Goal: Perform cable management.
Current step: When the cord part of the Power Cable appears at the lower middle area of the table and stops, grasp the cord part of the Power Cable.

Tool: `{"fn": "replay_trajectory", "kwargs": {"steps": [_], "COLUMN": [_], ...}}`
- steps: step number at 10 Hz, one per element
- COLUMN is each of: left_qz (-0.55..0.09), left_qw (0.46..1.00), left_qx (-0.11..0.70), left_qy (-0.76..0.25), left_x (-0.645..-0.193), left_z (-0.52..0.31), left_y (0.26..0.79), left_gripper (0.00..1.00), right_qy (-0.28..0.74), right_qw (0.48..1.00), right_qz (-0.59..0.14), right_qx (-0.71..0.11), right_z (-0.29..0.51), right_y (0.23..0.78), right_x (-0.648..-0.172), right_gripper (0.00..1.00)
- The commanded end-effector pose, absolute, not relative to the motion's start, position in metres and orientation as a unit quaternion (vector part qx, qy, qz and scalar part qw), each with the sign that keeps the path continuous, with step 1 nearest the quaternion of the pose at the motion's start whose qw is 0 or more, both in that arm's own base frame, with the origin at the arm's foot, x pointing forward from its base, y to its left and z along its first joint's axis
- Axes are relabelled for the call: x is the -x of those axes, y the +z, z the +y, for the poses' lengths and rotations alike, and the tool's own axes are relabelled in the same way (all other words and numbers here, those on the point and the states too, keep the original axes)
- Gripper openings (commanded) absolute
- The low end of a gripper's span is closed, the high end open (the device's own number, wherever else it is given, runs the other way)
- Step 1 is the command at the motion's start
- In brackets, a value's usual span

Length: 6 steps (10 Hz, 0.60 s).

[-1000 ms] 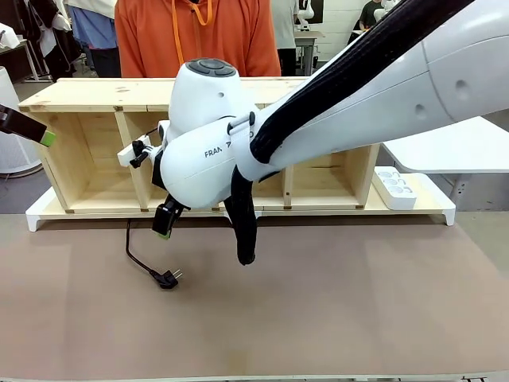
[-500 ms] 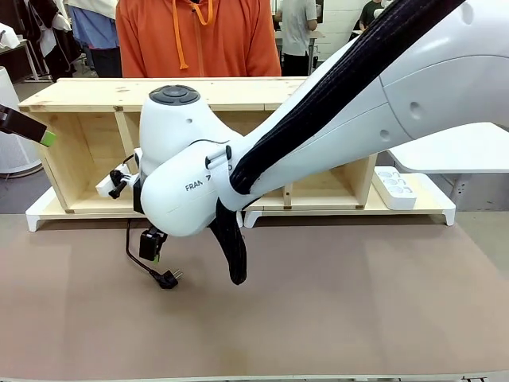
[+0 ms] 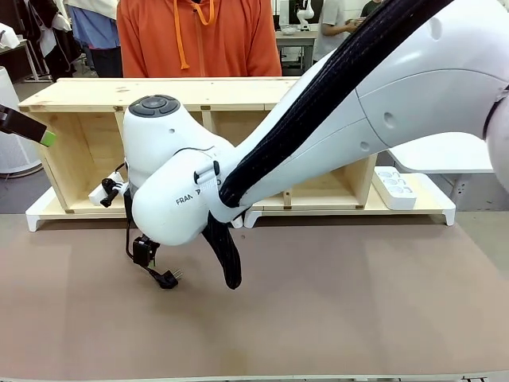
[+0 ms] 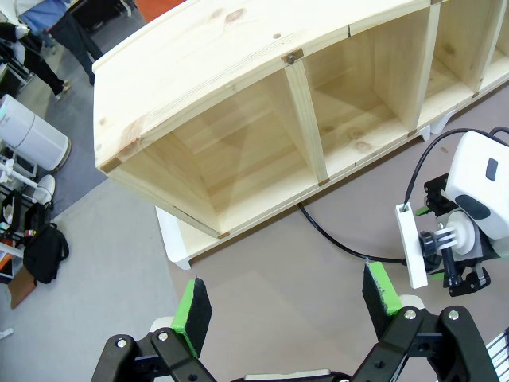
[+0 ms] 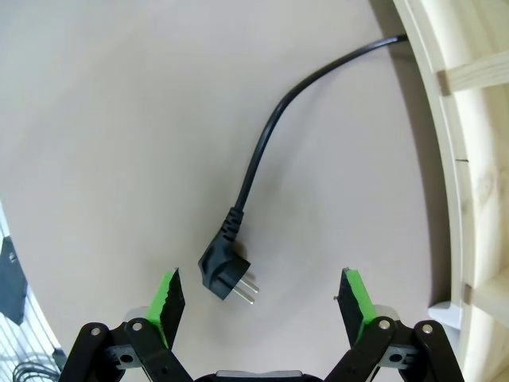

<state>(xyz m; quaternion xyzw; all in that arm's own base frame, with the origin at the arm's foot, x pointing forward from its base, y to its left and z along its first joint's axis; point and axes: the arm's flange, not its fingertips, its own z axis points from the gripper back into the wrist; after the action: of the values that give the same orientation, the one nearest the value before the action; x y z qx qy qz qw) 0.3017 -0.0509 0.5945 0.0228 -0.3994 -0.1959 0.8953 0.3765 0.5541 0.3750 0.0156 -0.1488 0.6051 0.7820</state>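
The cable (image 3: 130, 247) is a thin black cord that runs out from under the wooden shelf (image 3: 79, 95) onto the brown table and ends in a small two-pin plug (image 3: 167, 277). My right gripper (image 3: 143, 251) hangs just above and left of the plug, pointing down. In the right wrist view the plug (image 5: 227, 274) lies flat between the open green-padded fingers of my right gripper (image 5: 261, 296), touched by neither, and the cable (image 5: 262, 151) curves away toward the shelf. My left gripper (image 4: 286, 298) is open and empty, high in front of the shelf's left end.
A person in an orange hoodie (image 3: 199, 36) stands behind the shelf. A white power strip (image 3: 395, 187) lies at the shelf's right end. My right arm's thick black hose (image 3: 227, 259) dangles over the table's middle. The table's front and right parts are bare.
My right arm has swung left and down, bringing its open gripper from in front of the shelf to just above the plug. The cable and left gripper have not moved.
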Motion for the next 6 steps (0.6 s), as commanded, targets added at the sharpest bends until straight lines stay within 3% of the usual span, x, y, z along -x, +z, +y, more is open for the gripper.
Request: {"fn": "replay_trajectory", "kwargs": {"steps": [1,6], "left_qz": [-0.402,-0.402], "left_qw": [0.894,0.894], "left_qx": [-0.022,-0.022], "left_qy": [-0.195,-0.195], "left_x": [-0.303,-0.303], "left_z": [-0.051,-0.051], "left_y": [0.595,0.595], "left_gripper": [1.0,1.0], "right_qy": [0.581,0.605], "right_qw": [0.797,0.782], "right_qz": [-0.162,-0.149], "right_qx": [0.014,-0.016], "right_z": [0.566,0.554], "right_y": [0.367,0.375], "right_x": [-0.376,-0.377], "right_gripper": [1.0,1.0]}}
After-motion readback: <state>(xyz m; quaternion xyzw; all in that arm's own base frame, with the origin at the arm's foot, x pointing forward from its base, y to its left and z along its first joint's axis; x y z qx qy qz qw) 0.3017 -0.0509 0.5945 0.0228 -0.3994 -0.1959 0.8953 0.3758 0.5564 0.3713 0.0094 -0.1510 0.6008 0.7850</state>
